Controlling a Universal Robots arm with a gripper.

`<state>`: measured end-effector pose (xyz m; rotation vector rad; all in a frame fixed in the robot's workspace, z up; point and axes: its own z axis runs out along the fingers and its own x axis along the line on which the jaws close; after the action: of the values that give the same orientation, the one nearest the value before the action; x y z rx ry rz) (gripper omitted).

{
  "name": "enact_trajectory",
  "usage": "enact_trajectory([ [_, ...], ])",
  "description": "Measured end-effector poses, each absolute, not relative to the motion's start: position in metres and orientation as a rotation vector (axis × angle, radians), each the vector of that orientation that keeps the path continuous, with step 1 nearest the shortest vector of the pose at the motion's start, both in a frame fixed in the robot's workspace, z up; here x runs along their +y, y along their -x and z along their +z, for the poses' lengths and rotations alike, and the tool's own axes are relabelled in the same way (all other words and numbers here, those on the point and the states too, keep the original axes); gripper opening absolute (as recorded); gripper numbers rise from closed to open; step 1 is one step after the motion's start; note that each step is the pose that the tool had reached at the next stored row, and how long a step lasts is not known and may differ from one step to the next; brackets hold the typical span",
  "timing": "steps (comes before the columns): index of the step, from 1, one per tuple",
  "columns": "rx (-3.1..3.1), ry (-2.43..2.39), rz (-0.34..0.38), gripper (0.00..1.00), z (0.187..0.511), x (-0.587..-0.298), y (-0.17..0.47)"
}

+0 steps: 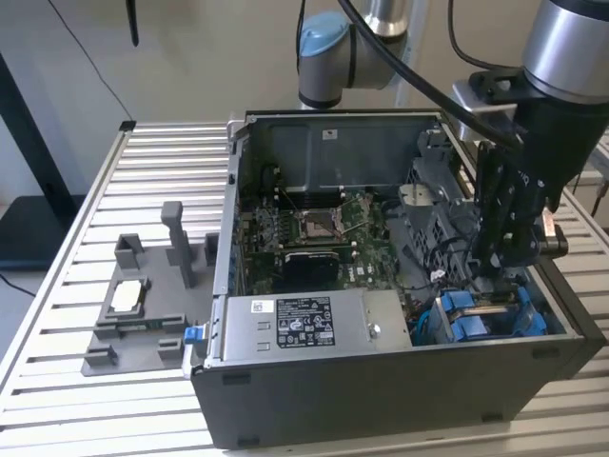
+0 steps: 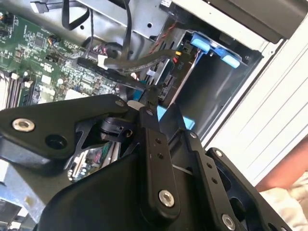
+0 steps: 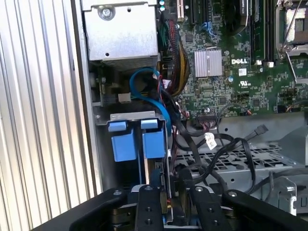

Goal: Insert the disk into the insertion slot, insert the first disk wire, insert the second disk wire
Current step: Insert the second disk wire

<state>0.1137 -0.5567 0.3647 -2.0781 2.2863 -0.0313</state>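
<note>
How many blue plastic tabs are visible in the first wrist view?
2 tabs, side by side in the drive cage: one next to the case wall, one on the motherboard's side. Others may be hidden.

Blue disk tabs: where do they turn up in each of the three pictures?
Exterior view: the disk's blue tabs, in the case's near corner at the exterior view's right.
First wrist view: blue tabs beside the case wall next to the slatted table.
Second wrist view: blue tabs by the case's outer wall.
Shared landmark: the green motherboard.
</note>
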Motion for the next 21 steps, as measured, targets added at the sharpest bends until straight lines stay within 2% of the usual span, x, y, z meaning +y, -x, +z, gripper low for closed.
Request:
enact_trajectory([
  [7, 2.285, 2.076, -0.034, 0.30, 0.363, -0.537, -0.113],
  [14, 2.290, 2.081, -0.040, 0.30, 0.363, -0.537, -0.113],
  [18, 2.294, 2.085, -0.042, 0.16, 0.363, -0.537, -0.113],
  [21, 2.294, 2.085, -0.041, 0.16, 0.363, -0.541, -0.113],
])
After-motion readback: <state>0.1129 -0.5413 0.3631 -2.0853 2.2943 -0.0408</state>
